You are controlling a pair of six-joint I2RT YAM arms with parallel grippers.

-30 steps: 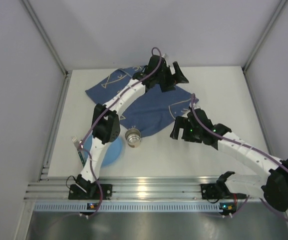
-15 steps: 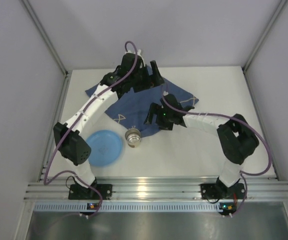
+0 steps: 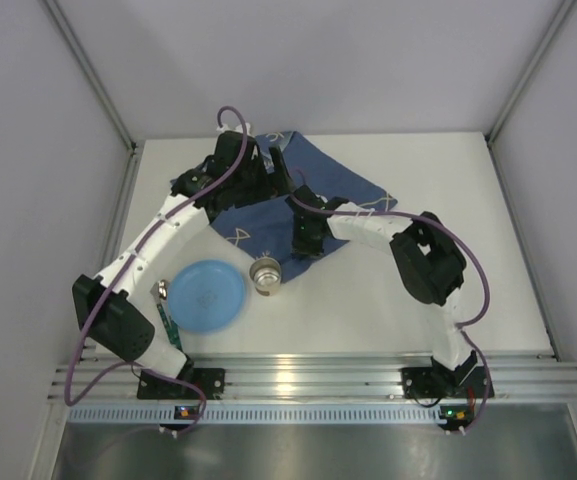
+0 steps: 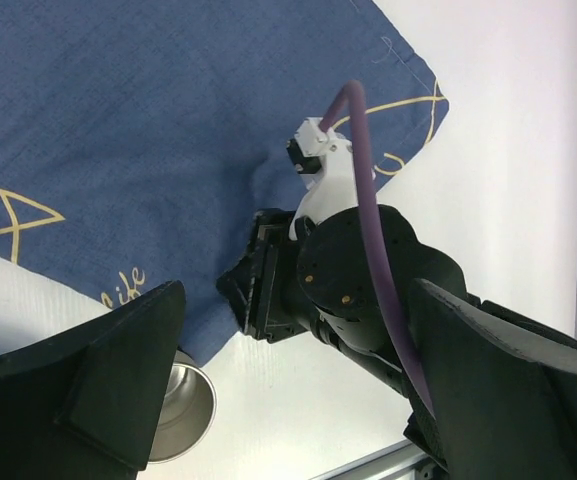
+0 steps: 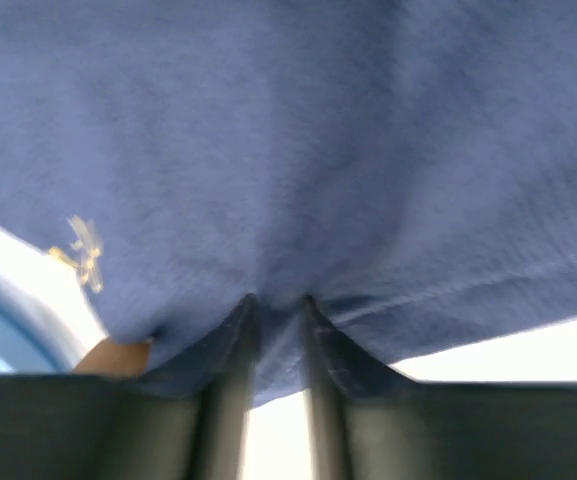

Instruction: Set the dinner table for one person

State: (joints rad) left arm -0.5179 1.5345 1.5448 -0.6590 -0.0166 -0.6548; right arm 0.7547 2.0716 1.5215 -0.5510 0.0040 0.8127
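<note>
I read the right gripper (image 5: 276, 300) clamped on a fold at the near edge of the blue fish-print mat (image 3: 340, 185). The left gripper (image 3: 268, 172) hangs above the mat, fingers wide apart. The mat covers part of the far half of the white dinner table (image 3: 448, 220).

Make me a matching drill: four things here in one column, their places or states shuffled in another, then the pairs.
1 dark blue cloth mat with pale fish drawings
2 round light blue plate
3 shiny metal cup
4 left gripper

A open, above the mat
B flat, left of the cup
C pinched by the right gripper
D standing right of the plate

Pairs: 1-C, 2-B, 3-D, 4-A
</note>
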